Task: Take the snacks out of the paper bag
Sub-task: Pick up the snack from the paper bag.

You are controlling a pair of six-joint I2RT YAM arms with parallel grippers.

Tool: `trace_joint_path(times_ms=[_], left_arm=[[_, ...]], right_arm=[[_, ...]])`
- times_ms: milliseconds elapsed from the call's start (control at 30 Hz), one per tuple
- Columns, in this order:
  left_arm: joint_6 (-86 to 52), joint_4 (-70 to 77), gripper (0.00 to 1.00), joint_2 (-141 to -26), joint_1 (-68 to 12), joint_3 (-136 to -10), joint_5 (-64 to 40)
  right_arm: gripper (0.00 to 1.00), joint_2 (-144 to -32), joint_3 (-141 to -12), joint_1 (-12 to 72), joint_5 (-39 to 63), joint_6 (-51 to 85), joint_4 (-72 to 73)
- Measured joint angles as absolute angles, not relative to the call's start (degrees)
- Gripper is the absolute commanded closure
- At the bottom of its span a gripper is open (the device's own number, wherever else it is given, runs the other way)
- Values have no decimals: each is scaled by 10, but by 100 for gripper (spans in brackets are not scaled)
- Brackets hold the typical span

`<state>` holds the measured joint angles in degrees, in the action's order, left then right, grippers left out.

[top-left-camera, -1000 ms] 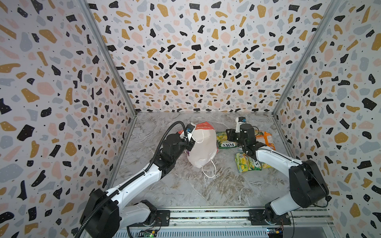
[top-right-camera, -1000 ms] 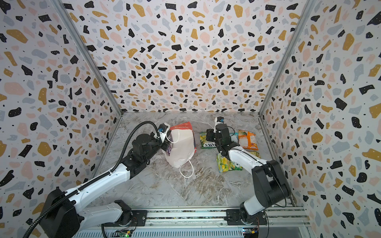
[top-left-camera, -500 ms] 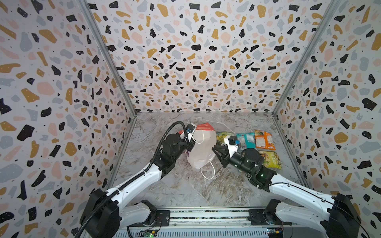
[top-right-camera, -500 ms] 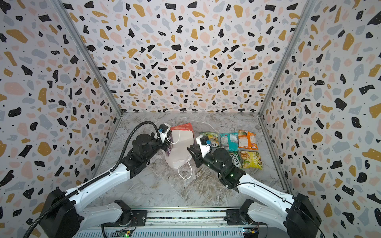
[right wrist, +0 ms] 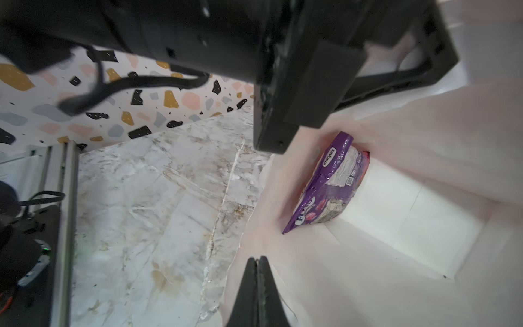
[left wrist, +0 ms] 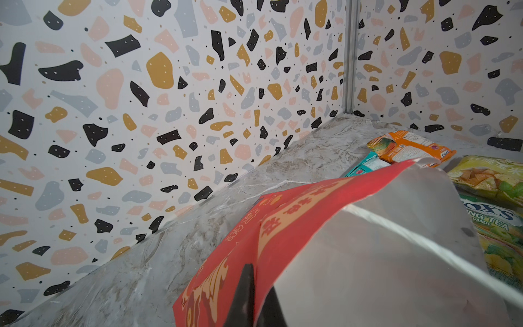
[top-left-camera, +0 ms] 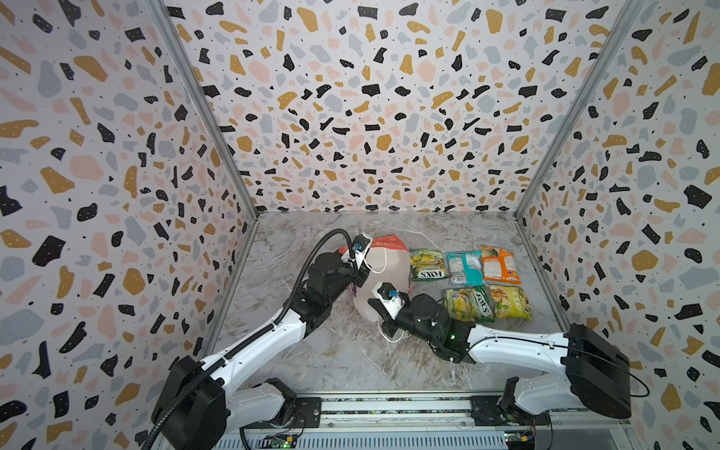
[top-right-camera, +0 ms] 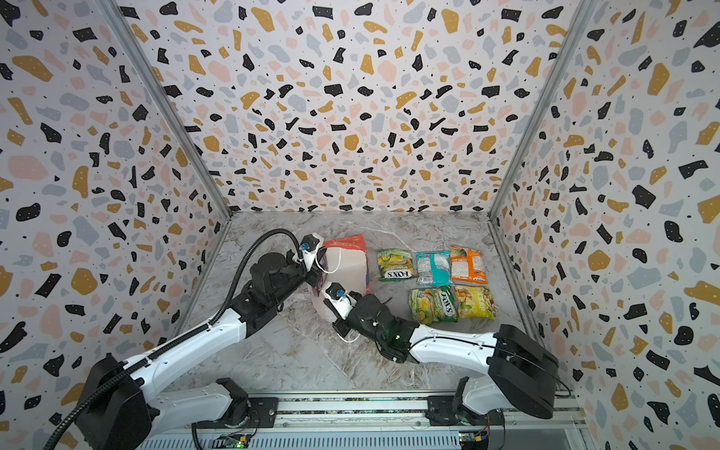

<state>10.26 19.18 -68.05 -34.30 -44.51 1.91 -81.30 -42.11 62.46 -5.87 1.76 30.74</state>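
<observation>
The paper bag (top-left-camera: 389,269) stands a little left of centre in both top views, its mouth gaping up at the camera. It is glossy red outside, with gold-white patterning, and matte white inside, the creased walls bowed into a soft oval. A thin white cord handle (top-left-camera: 390,338) loops off its lower rim. The left claw (left wrist: 254,294) is clamped on the bag's rim, with red paper on one side of its dark finger and white lining on the other. The right claw (right wrist: 256,262) sits at the near rim with its jaws pressed flat together, though I can't tell whether any paper is caught between them. In the right wrist view a purple packet (right wrist: 328,186), shiny and crinkled, leans on edge against the bag's inner wall on its flat white bottom. The rest of the snacks lie flat on the table (top-left-camera: 311,362), right of the bag in two neat rows. The upper row has a green-yellow FOX'S packet (top-left-camera: 427,265), a teal packet (top-left-camera: 464,267) and an orange packet (top-left-camera: 498,264). Below them are a second green-yellow packet (top-left-camera: 469,304) and a yellow packet (top-left-camera: 508,302). All are puffy foil rectangles with crimped ends. The table has a grey marble look, veined in white and rusty brown. Tall walls (top-left-camera: 370,117) box it in on three sides, printed with black, ochre, pink and grey terrazzo chips and joined by metal corner strips. A metal rail (top-left-camera: 389,407) runs along the bottom edge.
</observation>
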Motion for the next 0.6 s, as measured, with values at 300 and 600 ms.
trace_joint_path(times_ms=[300, 600], left_arm=[[103, 194, 100, -681, -337, -445, 27], [100, 193, 100, -681, -342, -445, 19]], right_arm=[[99, -910, -483, 597, -72, 3, 257], [89, -980, -552, 554, -66, 58, 201]])
